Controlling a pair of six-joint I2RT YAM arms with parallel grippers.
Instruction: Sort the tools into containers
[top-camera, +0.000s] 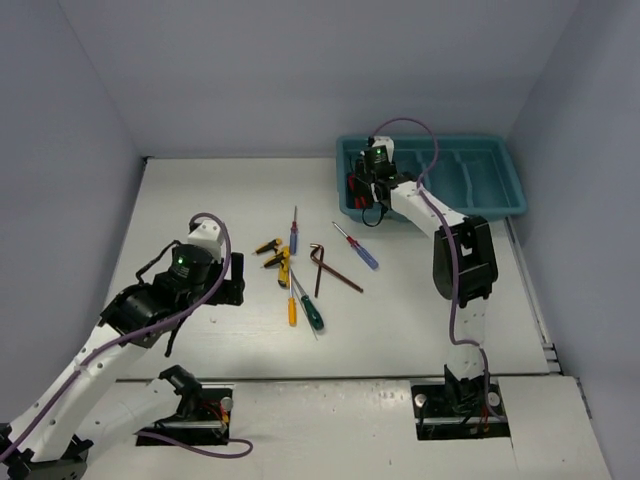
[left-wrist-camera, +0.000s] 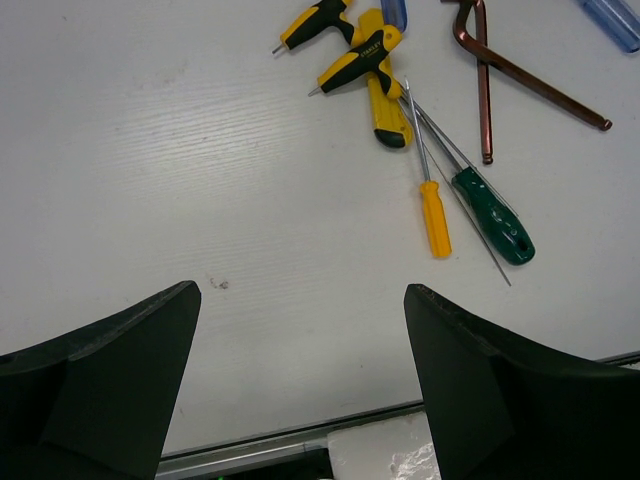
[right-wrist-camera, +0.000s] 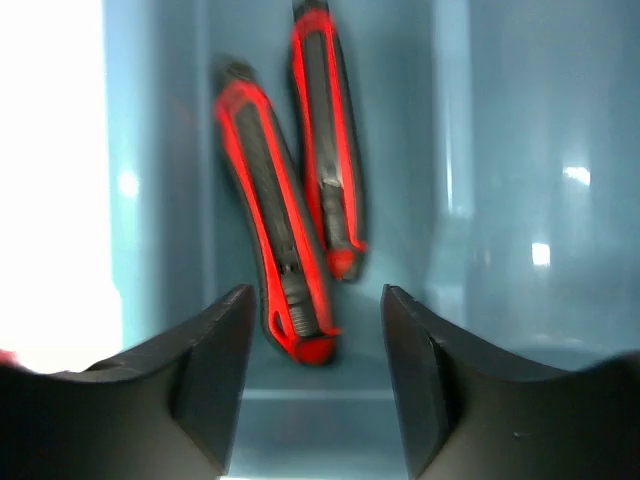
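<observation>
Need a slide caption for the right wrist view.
Right gripper open over two red-and-black utility knives in a compartment of the teal tray.

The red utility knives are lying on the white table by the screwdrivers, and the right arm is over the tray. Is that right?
Not quite. The red utility knives lie inside the teal tray, at its left end, under the right gripper, not on the table; the right wrist view shows it. The rest is right.

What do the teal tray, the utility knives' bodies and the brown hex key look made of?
The teal tray: probably moulded plastic, glossy, highlights on its walls. The utility knives' bodies: likely rubbery, red and dark grey, matte, though blurred. The brown hex key: metal, coppery sheen on a thin bent rod.
</observation>
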